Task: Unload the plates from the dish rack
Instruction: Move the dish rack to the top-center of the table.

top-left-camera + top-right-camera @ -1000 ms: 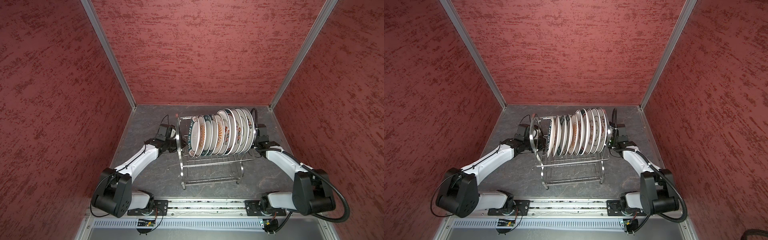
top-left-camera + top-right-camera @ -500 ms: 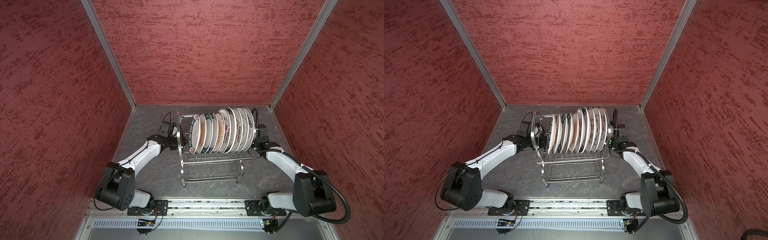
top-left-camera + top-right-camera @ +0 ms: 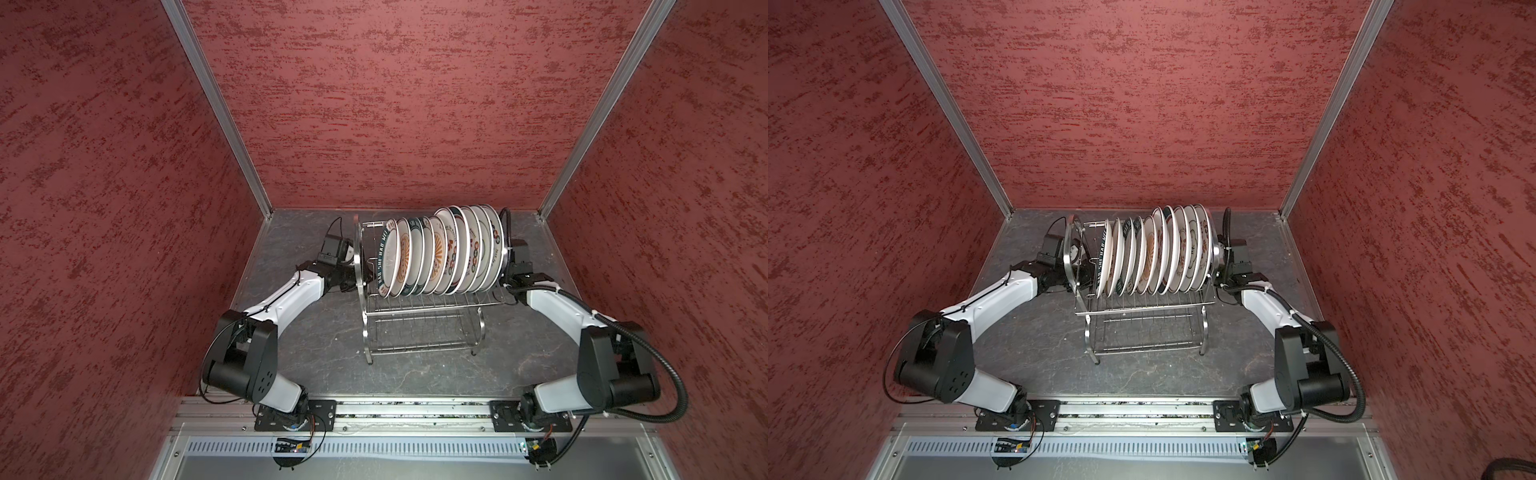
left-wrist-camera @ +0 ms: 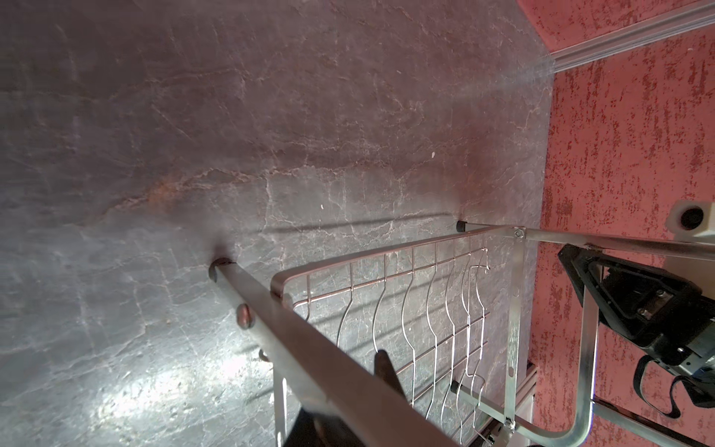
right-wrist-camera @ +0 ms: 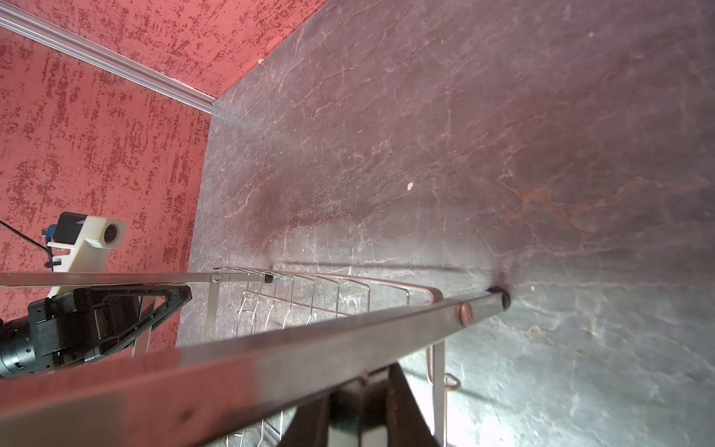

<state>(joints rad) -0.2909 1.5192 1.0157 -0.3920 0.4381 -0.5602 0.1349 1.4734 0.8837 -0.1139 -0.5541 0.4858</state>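
Red textured walls (image 3: 374, 104) on three sides, dark stone-look table (image 3: 316, 340) underneath. Unloading looked not yet begun: no plate lay on the table around the dish rack (image 3: 419, 330). All the plates (image 3: 440, 249) (about ten, rough count) stood on edge, packed side by side in the rack's upper tier. The rack's lower tier held nothing visible. The left tool (image 3: 348, 279) sat at the rack's left end frame, pinching the frame tube. The right tool (image 3: 509, 274) sat at the rack's right end frame, likewise clamped on the tube. Judged: the rack was being handled first, with every plate left to remove.
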